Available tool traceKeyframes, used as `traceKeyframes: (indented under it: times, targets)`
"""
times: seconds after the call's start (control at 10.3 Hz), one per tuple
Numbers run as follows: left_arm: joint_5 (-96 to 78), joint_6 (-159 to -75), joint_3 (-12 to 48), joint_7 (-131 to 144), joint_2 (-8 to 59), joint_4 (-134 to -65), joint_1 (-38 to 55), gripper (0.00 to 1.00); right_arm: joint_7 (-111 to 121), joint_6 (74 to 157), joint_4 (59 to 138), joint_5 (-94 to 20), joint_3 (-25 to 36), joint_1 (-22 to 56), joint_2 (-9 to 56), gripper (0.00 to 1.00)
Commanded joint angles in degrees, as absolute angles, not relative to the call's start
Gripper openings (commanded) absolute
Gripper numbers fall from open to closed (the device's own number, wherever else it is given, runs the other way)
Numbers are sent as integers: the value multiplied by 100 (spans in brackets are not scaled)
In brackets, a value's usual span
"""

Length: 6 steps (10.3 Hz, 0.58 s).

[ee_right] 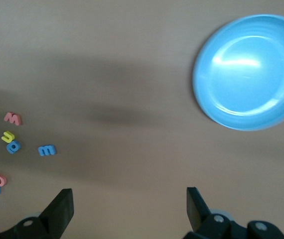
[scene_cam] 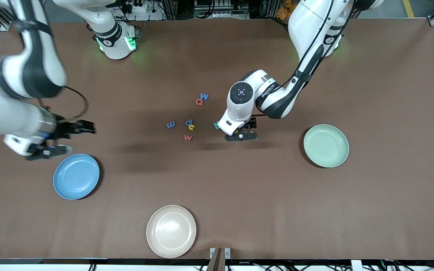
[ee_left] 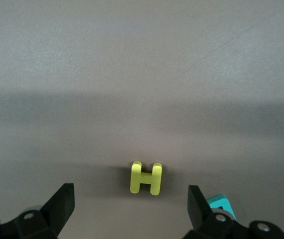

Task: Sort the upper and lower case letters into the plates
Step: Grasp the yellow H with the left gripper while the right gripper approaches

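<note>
Small toy letters lie mid-table: a blue W [scene_cam: 204,96], a red Q [scene_cam: 199,101], a blue letter [scene_cam: 170,124], a blue one [scene_cam: 189,122] touching a yellow one [scene_cam: 191,127], and a red w [scene_cam: 188,137]. My left gripper [scene_cam: 241,135] hangs open low over a yellow H [ee_left: 146,178], which lies just ahead of its fingertips [ee_left: 62,201]. A teal letter [ee_left: 221,205] peeks out beside one finger. My right gripper [scene_cam: 70,138] is open and empty above the table beside the blue plate [scene_cam: 76,176]. The mint green plate [scene_cam: 326,145] lies empty toward the left arm's end.
A cream-beige plate [scene_cam: 171,231] sits near the table's front edge, nearer to the front camera than the letters. In the right wrist view the blue plate [ee_right: 249,72] and several of the letters [ee_right: 47,150] show on bare brown tabletop.
</note>
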State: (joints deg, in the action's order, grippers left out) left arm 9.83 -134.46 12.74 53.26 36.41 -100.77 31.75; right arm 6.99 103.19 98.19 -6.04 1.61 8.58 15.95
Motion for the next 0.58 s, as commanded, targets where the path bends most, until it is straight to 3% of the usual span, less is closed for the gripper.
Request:
traceKeyframes:
  times: [0.0,0.29,0.48]
  targets:
    - [1213,-13684,1248,5599,3735,-10160,3243,100,668,11071,10483,-738,193,1465,1494,100]
    - [1248,-13974,1230,5607,3902,-10151,3305,98,529,11652,10958,-747,193,1985,1477,100]
    - [1309,-13992,1222,5607,3937,-10160,3296,88,273,12153,11292,-738,193,2258,1477,100]
